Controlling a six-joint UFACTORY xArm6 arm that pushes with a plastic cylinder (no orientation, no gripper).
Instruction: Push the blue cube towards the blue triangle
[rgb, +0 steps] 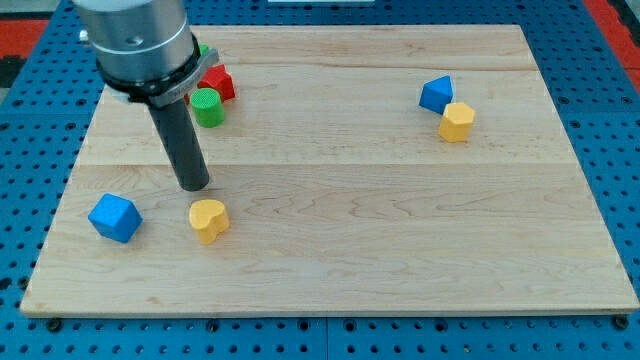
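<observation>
1. The blue cube (114, 217), a small painted block, lies near the left edge of the pale wooden board (350, 250), towards the view's bottom. Nothing touches it.
2. My tip (194, 186), the lower end of the straight dark rod, stands to the right of the blue cube and a little towards the view's top, apart from it. There are no fingers here to open or close; the rod only pushes.
3. A yellow heart-shaped block (208, 220) sits well right of the blue cube, just below my tip. It lies just below the direct line to the goal, so I judge it the main hazard.
4. A green cylinder block (207, 106) and a red block (218, 83), its shape unclear, lie up and right of the blue cube, partly hidden by the arm.
5. The blue triangle (436, 94) is far right of the blue cube and higher, touching or nearly touching a yellow block (457, 121).
6. To do this well, I think my tip should circle round to the cube's left and lower side, then push rightwards and upwards, steering above the yellow heart-shaped block.
</observation>
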